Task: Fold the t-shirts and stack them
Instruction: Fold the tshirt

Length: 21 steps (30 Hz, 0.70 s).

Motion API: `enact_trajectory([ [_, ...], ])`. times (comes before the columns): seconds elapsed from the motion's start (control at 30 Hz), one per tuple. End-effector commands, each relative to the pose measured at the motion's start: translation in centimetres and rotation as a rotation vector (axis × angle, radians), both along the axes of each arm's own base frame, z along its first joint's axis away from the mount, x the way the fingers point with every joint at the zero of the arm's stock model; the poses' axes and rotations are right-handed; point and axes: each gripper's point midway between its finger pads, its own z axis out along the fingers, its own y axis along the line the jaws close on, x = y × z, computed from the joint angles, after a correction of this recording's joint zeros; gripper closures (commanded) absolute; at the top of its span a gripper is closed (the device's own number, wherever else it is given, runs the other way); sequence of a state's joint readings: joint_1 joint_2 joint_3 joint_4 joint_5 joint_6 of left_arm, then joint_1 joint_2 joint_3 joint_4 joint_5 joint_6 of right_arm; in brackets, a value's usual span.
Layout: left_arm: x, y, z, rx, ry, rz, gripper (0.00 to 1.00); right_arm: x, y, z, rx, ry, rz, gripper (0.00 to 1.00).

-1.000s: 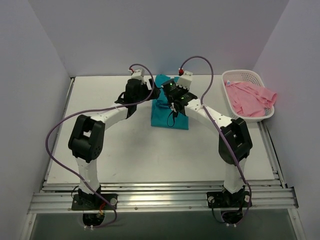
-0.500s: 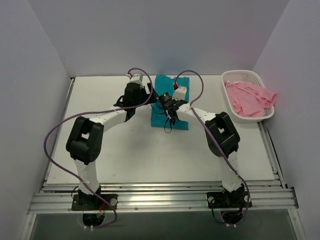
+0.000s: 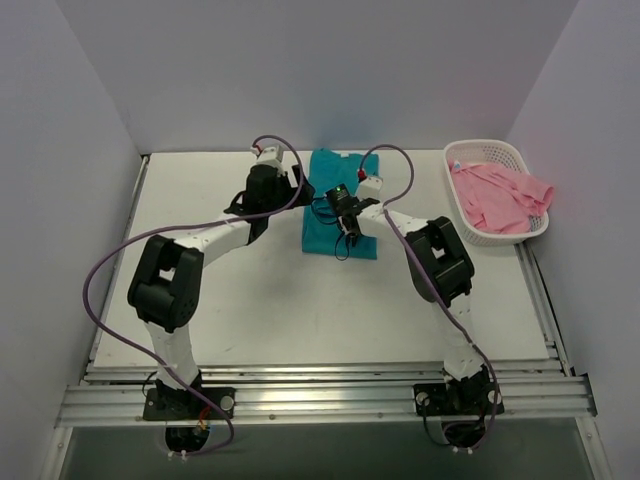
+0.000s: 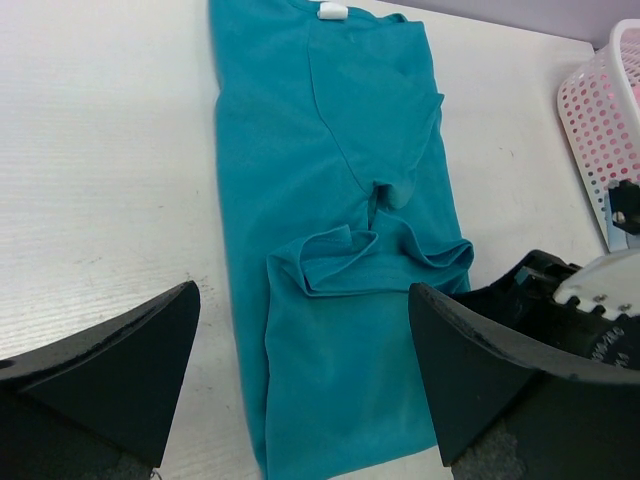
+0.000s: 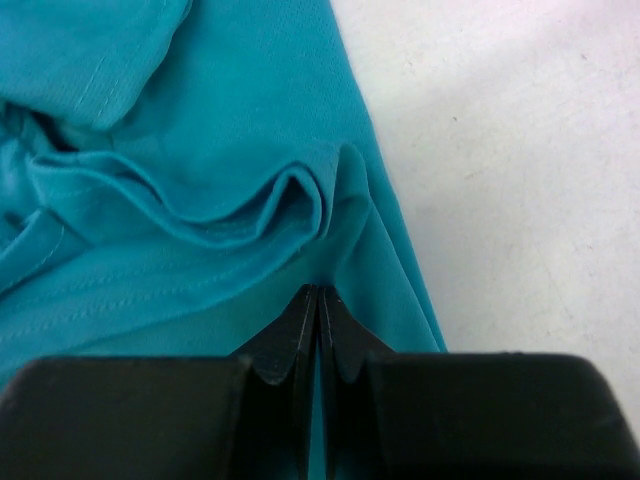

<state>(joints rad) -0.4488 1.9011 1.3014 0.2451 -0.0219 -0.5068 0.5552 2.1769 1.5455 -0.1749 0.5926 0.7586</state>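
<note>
A teal shirt [image 4: 300,200] lies at the far middle of the table [image 3: 250,310], narrowed to a long strip. Its white label [image 4: 332,12] is at the far end and a rumpled sleeve is bunched across the middle. The pink shirt [image 3: 495,195] is heaped in the basket [image 3: 487,144] at the far right, well apart from the work.

The left gripper [image 4: 302,295] hangs just left of the strip with its fingers spread wide and nothing between them. The right gripper [image 5: 318,292] is down on the strip's right edge, fingers pressed together with their tips against the cloth, where a ridge of fabric runs away from them. Whether a fold is nipped between them cannot be told.

The step in hand looks like the tidying of the teal shirt's lengthwise fold, with the crosswise fold not yet made and the pink shirt untouched. The next move probably calls for flattening the bunched sleeve. Each gripper then takes a near corner and carries that end over to the label end without dragging the strip askew. Thin, slack cloth like this may slip from a shallow pinch or wrinkle.
</note>
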Motion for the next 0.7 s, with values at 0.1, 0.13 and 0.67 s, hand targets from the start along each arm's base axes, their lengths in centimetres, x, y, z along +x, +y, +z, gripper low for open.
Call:
enact_trajectory([
  [0.1,0.0,0.8,3.2,-0.022,-0.084,0.001,0.06,2.2,-0.8,-0.9,0.010,-0.002,-0.039,1.00],
  [0.13,-0.1,0.7,3.2,-0.023,-0.084,-0.002,0.06,2.4,-0.7,-1.1,0.014,-0.001,-0.039,1.00],
  [0.67,0.0,1.4,2.6,-0.024,-0.082,0.001,0.06,8.7,0.9,-1.1,0.089,-0.055,-0.020,1.00],
])
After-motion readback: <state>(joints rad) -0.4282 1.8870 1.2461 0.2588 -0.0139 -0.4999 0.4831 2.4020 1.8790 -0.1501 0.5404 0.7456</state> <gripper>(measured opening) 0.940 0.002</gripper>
